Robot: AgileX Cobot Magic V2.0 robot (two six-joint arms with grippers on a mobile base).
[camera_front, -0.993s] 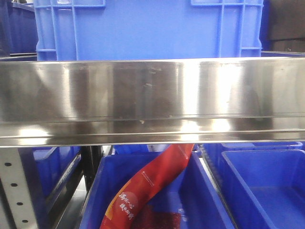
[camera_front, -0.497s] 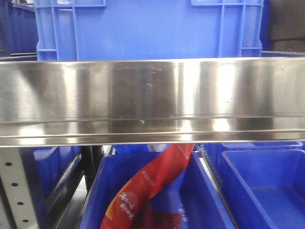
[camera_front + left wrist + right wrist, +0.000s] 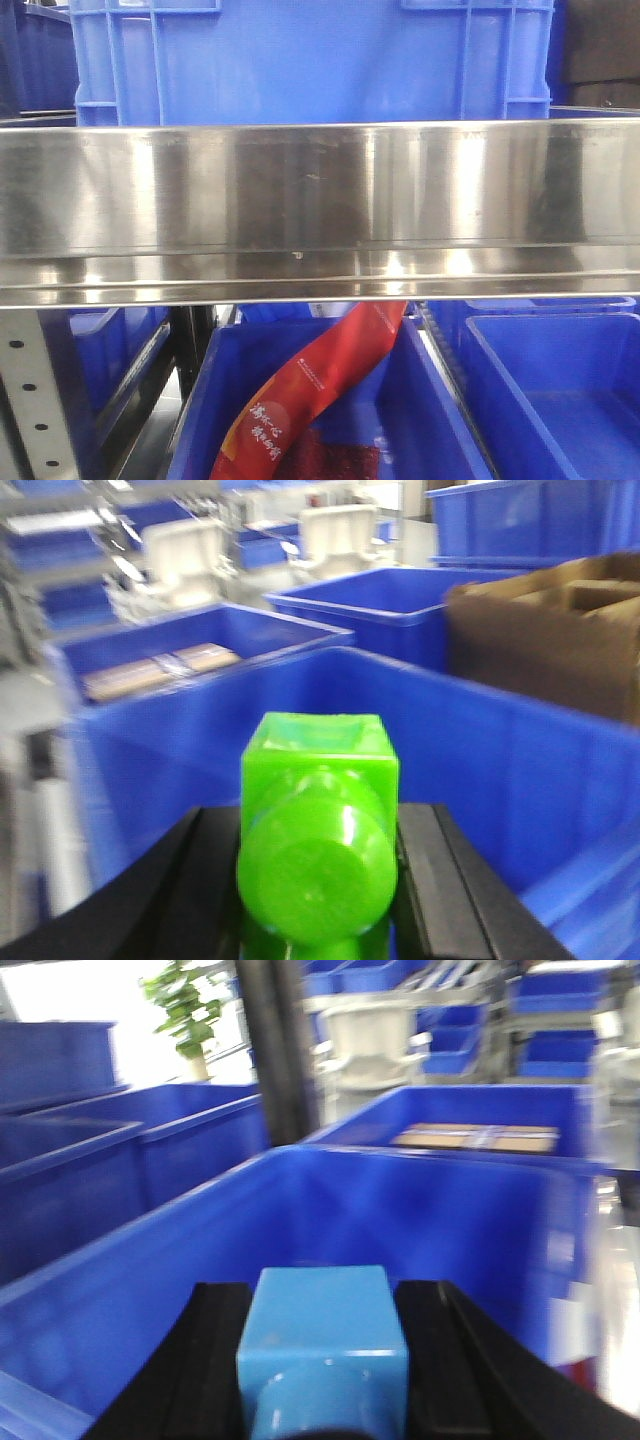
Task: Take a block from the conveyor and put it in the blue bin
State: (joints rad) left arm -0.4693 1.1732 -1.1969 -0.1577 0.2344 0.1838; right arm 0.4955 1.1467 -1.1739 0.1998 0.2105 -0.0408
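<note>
My left gripper (image 3: 318, 880) is shut on a bright green block (image 3: 318, 830) with a round stud facing the camera, held in front of the wall of a blue bin (image 3: 520, 770). My right gripper (image 3: 322, 1360) is shut on a light blue block (image 3: 322, 1345), held in front of the wall of a blue bin (image 3: 180, 1250). The black fingers (image 3: 200, 880) press on both sides of each block. In the front view a large blue bin (image 3: 310, 60) stands behind a shiny steel rail (image 3: 320, 210). The conveyor belt is out of view, and neither gripper shows in the front view.
Below the steel rail, a blue bin (image 3: 420, 420) holds a red snack packet (image 3: 310, 390); another blue bin (image 3: 560, 390) stands to its right. A brown cardboard box (image 3: 560, 630) is at the right of the left wrist view. More blue bins and shelving stand behind.
Only the reflections on the steel rail shift slightly; the bins and red packet have not moved.
</note>
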